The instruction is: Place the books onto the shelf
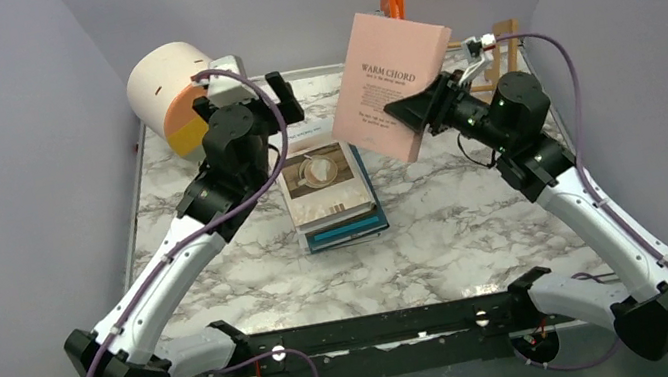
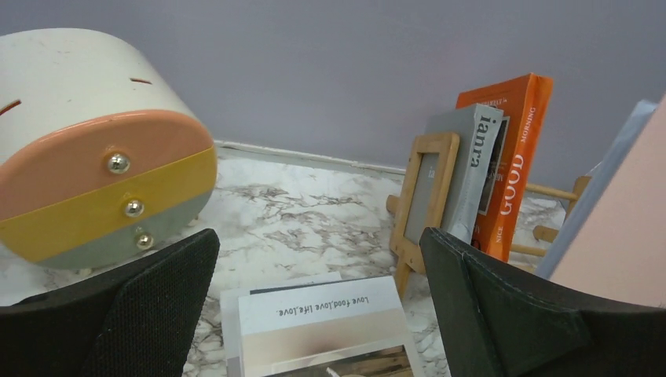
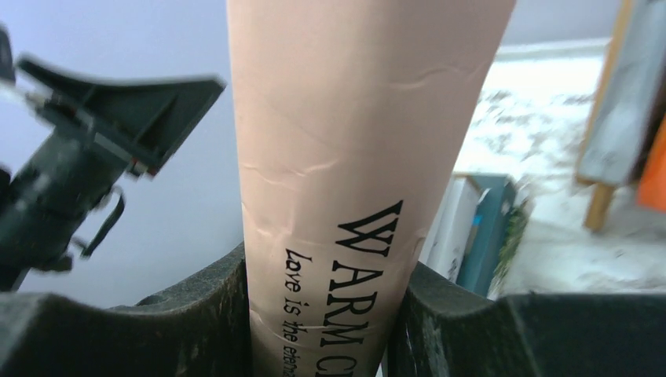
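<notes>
The right gripper (image 1: 414, 110) clamps the pink "WARM CHORD" book (image 1: 393, 73) by one edge, holding it tilted in the air above the marble table (image 1: 438, 233). It is clear of the stack of books (image 1: 331, 194) lying flat mid-table. The left gripper (image 2: 318, 290) hangs over the stack's far end with its jaws spread wide, gripping nothing, near the cream-orange-yellow drum (image 1: 168, 93). At the back right, the light-wood shelf (image 2: 428, 196) holds 2 upright books: a grey book (image 2: 479, 173) against its end frame and an orange book (image 2: 514, 157) beside it.

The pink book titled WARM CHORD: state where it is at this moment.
In the top view, the pink book is right of centre, held off the table by the right gripper, between the book stack and the shelf.
</notes>
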`<state>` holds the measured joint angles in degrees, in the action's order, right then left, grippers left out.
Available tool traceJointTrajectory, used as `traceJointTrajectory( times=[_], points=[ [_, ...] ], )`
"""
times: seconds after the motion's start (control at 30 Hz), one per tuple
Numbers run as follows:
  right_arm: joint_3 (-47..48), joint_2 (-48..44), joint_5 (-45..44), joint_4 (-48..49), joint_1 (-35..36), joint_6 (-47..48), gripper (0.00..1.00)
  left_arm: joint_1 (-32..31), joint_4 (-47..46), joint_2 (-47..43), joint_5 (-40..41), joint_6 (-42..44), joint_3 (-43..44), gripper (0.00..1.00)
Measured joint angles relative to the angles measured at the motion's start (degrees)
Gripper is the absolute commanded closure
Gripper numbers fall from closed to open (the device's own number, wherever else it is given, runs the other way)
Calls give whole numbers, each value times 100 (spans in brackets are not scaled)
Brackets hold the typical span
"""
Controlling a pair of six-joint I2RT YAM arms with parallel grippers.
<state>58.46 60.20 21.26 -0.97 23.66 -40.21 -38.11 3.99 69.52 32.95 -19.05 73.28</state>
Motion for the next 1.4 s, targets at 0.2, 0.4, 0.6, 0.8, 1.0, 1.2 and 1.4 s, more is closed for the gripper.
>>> traceJointTrajectory(
  times=[0.2, 0.4, 0.6, 0.8, 1.0, 1.2, 1.4],
  points=[
    [1040, 15, -1333, -599, 2, 848, 99, 22, 63, -614, 96, 9, -369, 1],
    [2098, 393, -3036, -905, 2, 1812, 99, 22, 85, -588, -94, -98, -754, 1],
    [2555, 1211, -4422, -1001, 2, 2608, 99, 22, 83, -450, -321, -212, -1029, 1],
    [2559, 2017, -5066, -1128, -87, 3150, 99, 22, 57, -337, -409, -289, -1064, 1],
    [2555, 2575, -5051, -1130, -439, 3394, 99, 22, 15, -278, -413, -317, -1115, 1],
    [2247, 2835, -4590, -664, -772, 3567, 99, 22, -2, -149, -411, -313, -1126, 1],
    [2114, 3375, -4085, -332, -903, 3689, 99, 22, -4, -44, -411, -308, -1126, 1]
  ],
)
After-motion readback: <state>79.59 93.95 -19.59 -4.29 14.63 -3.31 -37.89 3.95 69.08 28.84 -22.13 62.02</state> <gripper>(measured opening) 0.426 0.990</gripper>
